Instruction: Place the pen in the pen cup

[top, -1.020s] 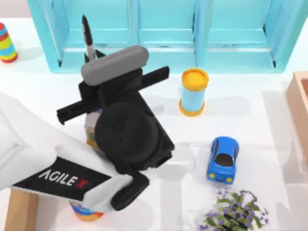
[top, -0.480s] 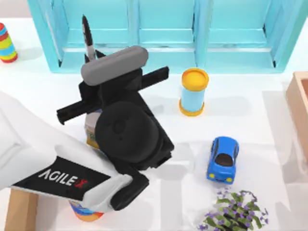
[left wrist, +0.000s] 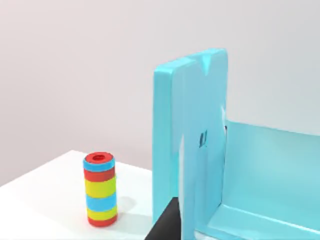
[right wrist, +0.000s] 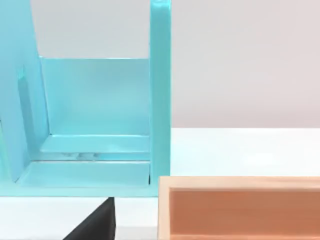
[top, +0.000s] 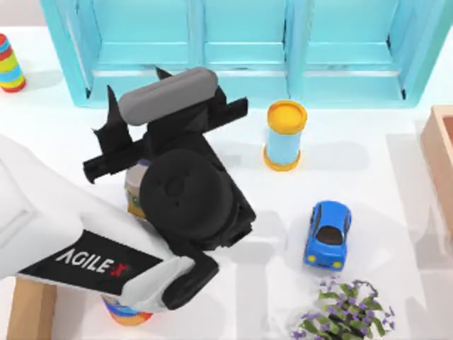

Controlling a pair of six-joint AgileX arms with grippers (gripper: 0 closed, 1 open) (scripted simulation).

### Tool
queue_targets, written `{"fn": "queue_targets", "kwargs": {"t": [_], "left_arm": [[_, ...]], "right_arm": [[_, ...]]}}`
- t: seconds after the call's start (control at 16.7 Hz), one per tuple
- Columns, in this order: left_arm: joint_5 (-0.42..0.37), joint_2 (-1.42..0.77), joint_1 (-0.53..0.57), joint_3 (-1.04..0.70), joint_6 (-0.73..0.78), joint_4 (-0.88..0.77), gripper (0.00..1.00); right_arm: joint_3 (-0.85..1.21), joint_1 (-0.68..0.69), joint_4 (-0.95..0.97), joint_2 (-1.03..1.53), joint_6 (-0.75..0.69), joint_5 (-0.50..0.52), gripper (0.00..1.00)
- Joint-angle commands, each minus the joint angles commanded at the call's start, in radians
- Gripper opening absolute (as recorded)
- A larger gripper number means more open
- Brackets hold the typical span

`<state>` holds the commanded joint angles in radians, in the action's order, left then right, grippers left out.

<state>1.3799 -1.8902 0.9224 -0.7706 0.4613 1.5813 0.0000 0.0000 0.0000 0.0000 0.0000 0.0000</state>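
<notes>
My left gripper (top: 134,81) hangs open in front of the turquoise cabinet (top: 248,42), its two black fingertips (top: 110,95) spread wide with nothing between them. The pen is out of view. Under the left wrist a pale rim with a bit of blue wall (top: 134,177) peeks out; it looks like the pen cup, and the arm hides most of it. In the right wrist view a dark part of my right gripper (right wrist: 95,222) shows beside a wooden box (right wrist: 240,207) and the cabinet.
A light-blue cylinder with a yellow lid (top: 285,134) stands right of the arm. A blue toy car (top: 328,234) and purple flowers (top: 343,312) lie at the front right. A striped stack (top: 10,64) stands at the far left, a can (top: 124,315) under the arm, the wooden box (top: 439,163) at the right edge.
The pen that stood upright in my left gripper is gone from it, and the fingers have spread open. The arm itself has stayed in place.
</notes>
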Motion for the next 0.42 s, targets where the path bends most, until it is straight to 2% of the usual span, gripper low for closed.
{"fn": "queue_targets", "kwargs": {"t": [0.06,0.12,0.42], "left_arm": [[0.000,0.000,0.000,0.000,0.000,0.000,0.98],[0.000,0.000,0.000,0.000,0.000,0.000,1.00],[0.000,0.000,0.000,0.000,0.000,0.000,1.00]], "right_arm": [[0.000,0.000,0.000,0.000,0.000,0.000,1.00],[0.000,0.000,0.000,0.000,0.000,0.000,1.00],[0.000,0.000,0.000,0.000,0.000,0.000,1.00]]}}
